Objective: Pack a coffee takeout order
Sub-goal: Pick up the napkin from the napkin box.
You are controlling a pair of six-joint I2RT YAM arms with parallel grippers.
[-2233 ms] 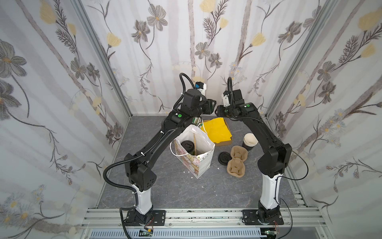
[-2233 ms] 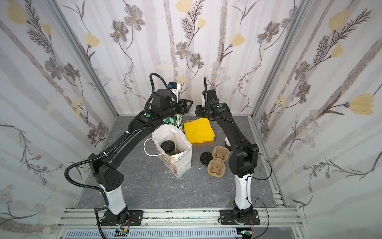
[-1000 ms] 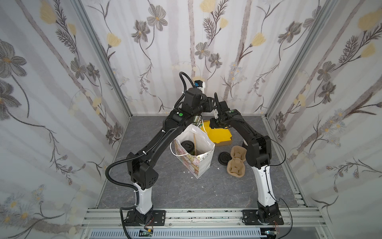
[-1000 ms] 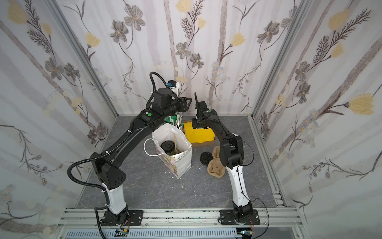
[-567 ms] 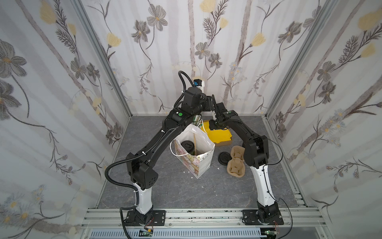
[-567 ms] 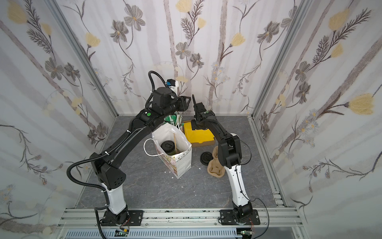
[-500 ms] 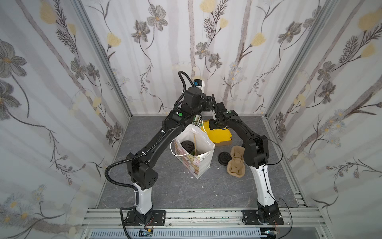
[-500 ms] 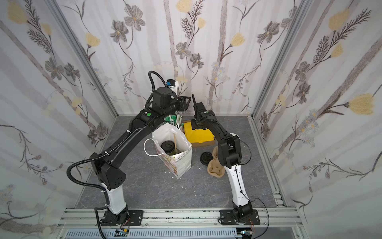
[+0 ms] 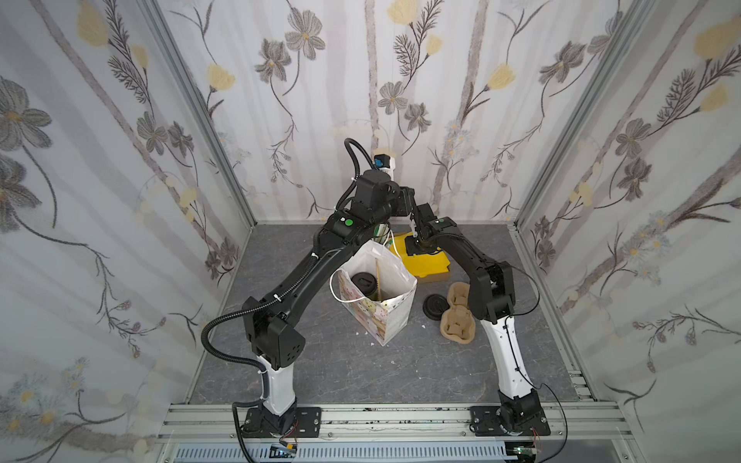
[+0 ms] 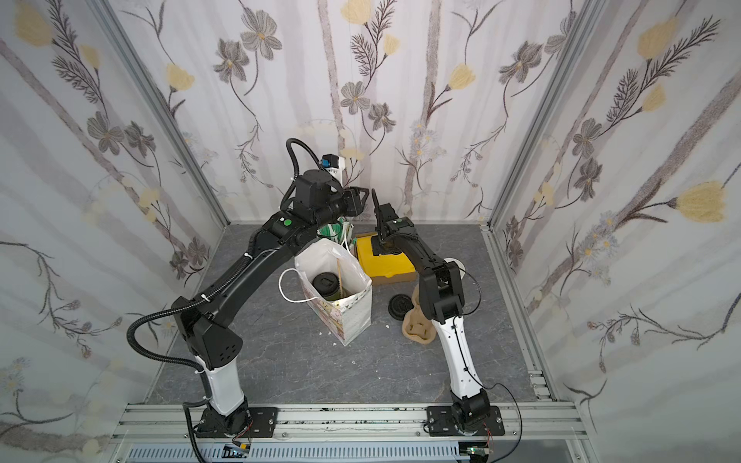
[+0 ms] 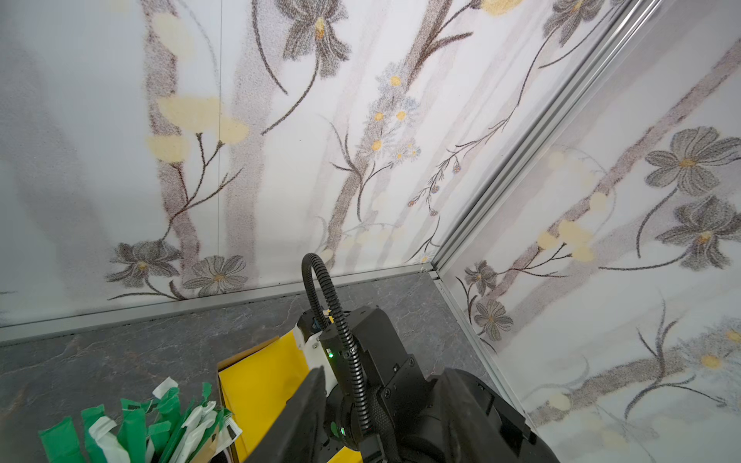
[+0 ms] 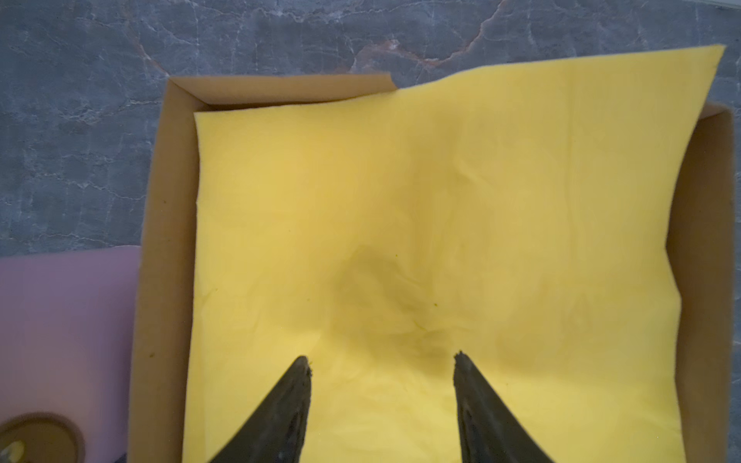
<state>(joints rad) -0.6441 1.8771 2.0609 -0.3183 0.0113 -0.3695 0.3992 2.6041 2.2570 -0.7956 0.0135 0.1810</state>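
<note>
A white paper bag (image 9: 377,296) (image 10: 337,296) stands open mid-table. Inside it are the green cup with its black lid (image 9: 363,280) (image 10: 324,282) and the thin tan stick (image 9: 377,276) leaning beside it. Yellow napkins (image 12: 441,220) (image 9: 429,262) (image 11: 260,381) lie in a shallow cardboard box (image 12: 160,240) behind the bag. My right gripper (image 12: 381,356) (image 9: 415,250) points down, open, its tips just at the top napkin with nothing between them. My left gripper (image 11: 385,371) (image 10: 357,204) hangs open and empty above the back of the table, over the right wrist.
A tan pulp carrier (image 9: 457,316) (image 10: 419,326) and a loose black lid (image 9: 435,305) lie right of the bag. Green-and-white packets (image 11: 140,429) (image 10: 339,232) stand beside the napkin box. A pink pad (image 12: 60,320) borders the box. Walls close in at the back and sides.
The right arm has swung in from the back right and lowered its open gripper onto the napkins. Over the last half second it still moves slowly. The left arm stays put.
</note>
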